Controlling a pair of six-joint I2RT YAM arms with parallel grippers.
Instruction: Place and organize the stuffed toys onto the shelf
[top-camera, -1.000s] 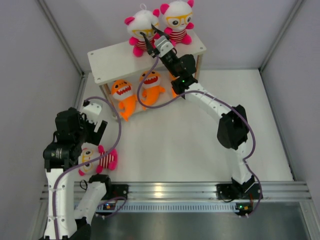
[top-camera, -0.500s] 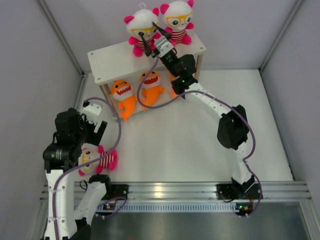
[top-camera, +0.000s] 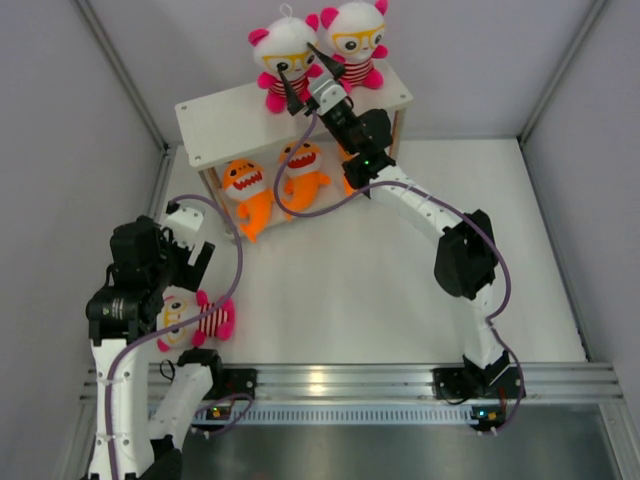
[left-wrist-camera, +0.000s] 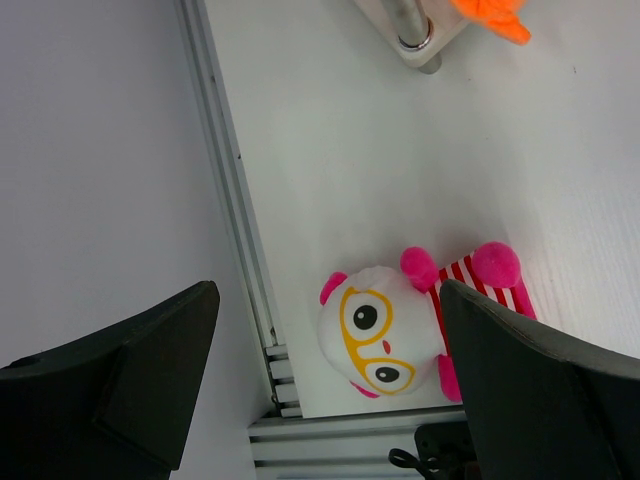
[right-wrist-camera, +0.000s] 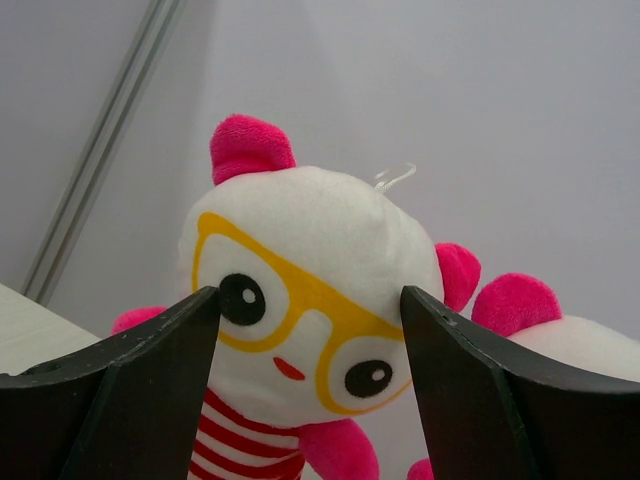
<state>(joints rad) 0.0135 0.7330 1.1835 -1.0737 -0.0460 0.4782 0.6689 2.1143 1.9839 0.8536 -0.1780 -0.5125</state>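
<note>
The shelf (top-camera: 225, 120) stands at the back. Two dolls sit upright on its top board: the left doll (top-camera: 283, 52) (right-wrist-camera: 310, 270) and the right doll (top-camera: 355, 40) (right-wrist-camera: 590, 350). My right gripper (top-camera: 307, 72) (right-wrist-camera: 310, 295) is open right in front of the left doll's face, its fingers not pressing on it. Two orange sharks (top-camera: 245, 190) (top-camera: 305, 170) lie on the lower tier, with an orange bit of a third shark (top-camera: 347, 183) behind the right arm. A third doll (top-camera: 200, 320) (left-wrist-camera: 385, 340) lies on the table under my wide-open left gripper (top-camera: 190, 268) (left-wrist-camera: 328, 295).
An aluminium rail (top-camera: 330, 385) runs along the near edge, just below the lying doll. A side rail (left-wrist-camera: 235, 200) and a grey wall close the left. A shelf post (left-wrist-camera: 410, 25) and a shark fin (left-wrist-camera: 490, 15) show at the top of the left wrist view.
The right gripper's jaws have spread wider in front of the left doll on the top board. The left arm and the doll on the table have not moved.
</note>
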